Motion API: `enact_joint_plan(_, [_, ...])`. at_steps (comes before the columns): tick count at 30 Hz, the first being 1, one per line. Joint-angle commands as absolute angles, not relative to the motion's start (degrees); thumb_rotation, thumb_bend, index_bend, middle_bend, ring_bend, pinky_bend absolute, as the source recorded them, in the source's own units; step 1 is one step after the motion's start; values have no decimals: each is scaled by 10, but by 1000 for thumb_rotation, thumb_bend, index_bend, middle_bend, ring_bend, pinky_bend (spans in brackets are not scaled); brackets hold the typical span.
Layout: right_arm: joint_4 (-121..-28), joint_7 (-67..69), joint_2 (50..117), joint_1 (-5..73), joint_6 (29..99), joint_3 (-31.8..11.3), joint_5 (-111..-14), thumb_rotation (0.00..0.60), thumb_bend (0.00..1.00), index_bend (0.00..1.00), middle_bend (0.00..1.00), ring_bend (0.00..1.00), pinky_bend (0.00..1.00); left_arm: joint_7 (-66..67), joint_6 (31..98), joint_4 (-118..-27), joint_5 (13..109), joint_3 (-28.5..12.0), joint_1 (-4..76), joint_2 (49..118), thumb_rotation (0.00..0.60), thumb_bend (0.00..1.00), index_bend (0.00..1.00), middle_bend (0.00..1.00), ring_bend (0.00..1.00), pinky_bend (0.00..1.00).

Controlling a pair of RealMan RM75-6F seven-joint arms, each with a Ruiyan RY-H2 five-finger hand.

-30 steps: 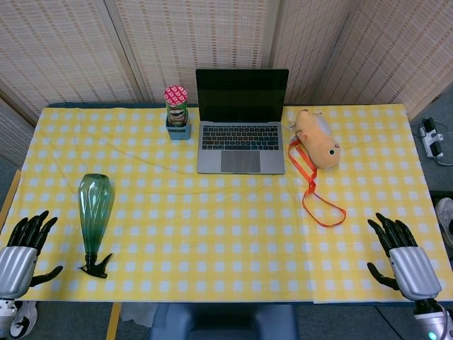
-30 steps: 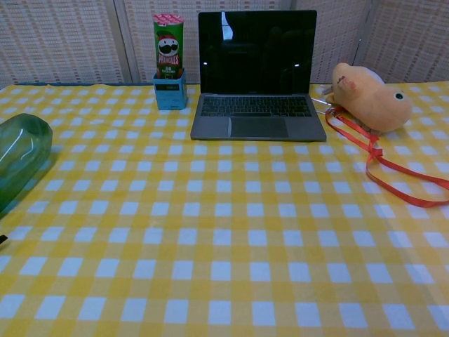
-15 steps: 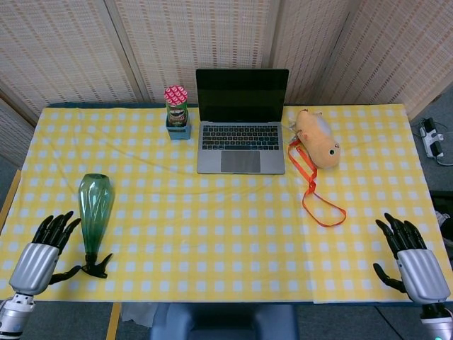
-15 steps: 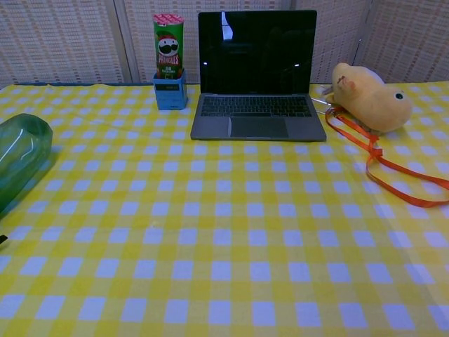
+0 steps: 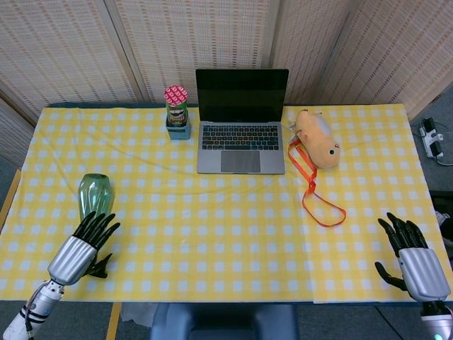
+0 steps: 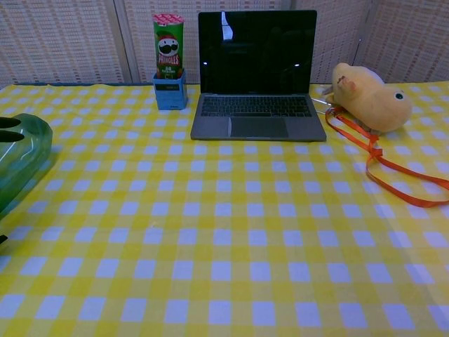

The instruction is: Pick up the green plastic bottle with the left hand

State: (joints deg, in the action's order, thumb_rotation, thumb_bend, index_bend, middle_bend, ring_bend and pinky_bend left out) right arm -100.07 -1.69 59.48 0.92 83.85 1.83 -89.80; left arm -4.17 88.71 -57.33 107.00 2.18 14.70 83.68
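- Near the left front edge of the yellow-and-white checked tablecloth [image 5: 233, 212], the green plastic bottle [image 5: 94, 193] lies on its side, wide base pointing away from the robot, neck and black cap end toward the table edge.
- Over its lower half hangs the left hand [image 5: 83, 248], fingers spread and pointing along the bottle's length; whether they touch the plastic cannot be told from the head view.
- To take it well, I judge the hand should settle over the thick middle of the body and wrap the fingers round both sides, since the smooth round shape may roll or slip sideways under a shallow press.
- At the right front corner the right hand [image 5: 413, 256] hovers with fingers spread, holding nothing, well apart from the work.
- Further back stand a red-lidded crisp tube in a small blue box [image 5: 176, 112], an open grey laptop [image 5: 241, 120], and an orange plush toy [image 5: 316, 137] with its orange ribbon strap [image 5: 315, 185] trailing forward.
- None of these stand near the bottle, so nothing blocks the approach.
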Motion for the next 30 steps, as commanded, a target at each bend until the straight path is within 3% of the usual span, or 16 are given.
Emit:
enact_joint_plan(1, [-999,-19,597,12,831,17,-892,600,355,0,0,0,0,-66,877,-537,1055,21,156,851,600,125,88,0,0,0])
enact_joint_plan(19, [-994,-28,606,21,802,8,-855,600,355,0,0,0,0,-161,861,-294,1039,57,172,925,600,124,87,0,0,0])
enact_joint_plan(30, [-993,-33,609,19,802,9,-849,600,354,0,0,0,0,-198,883,-250,1025,66,166,930,600,124,89,0,0,0])
